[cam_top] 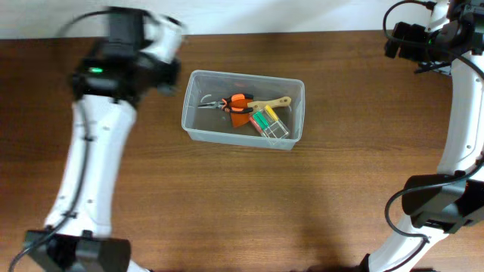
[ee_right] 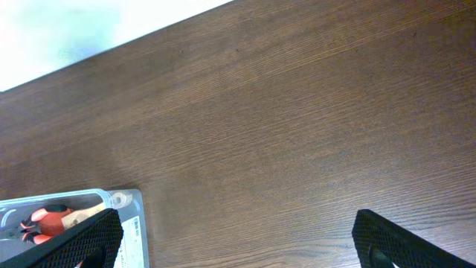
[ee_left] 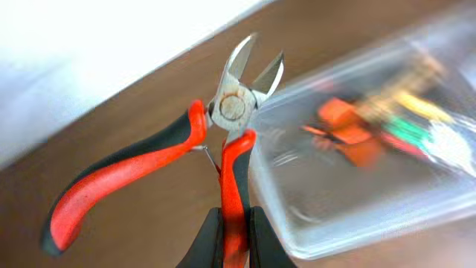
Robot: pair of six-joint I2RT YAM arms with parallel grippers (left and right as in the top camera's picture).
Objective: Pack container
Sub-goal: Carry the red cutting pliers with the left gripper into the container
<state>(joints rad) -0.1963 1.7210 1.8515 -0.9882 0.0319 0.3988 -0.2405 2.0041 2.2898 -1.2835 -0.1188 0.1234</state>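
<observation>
The clear plastic container (cam_top: 227,137) stands mid-table. It holds orange-handled pliers (cam_top: 236,103), a wooden-handled tool (cam_top: 271,103) and a clear case with yellow and green pieces (cam_top: 268,121). My left gripper (ee_left: 235,216) is shut on one handle of red-and-black side cutters (ee_left: 232,108), held in the air just left of the container (ee_left: 335,216). In the overhead view the left gripper (cam_top: 168,81) is blurred and the cutters are hidden. My right gripper (ee_right: 234,234) is open and empty over bare table, at the far right back (cam_top: 398,41). The container's corner shows in the right wrist view (ee_right: 111,205).
The brown wooden table (cam_top: 318,196) ends at a white back edge (cam_top: 302,15). The left arm (cam_top: 91,166) crosses the table's left side, and the right arm (cam_top: 461,136) runs along the right edge.
</observation>
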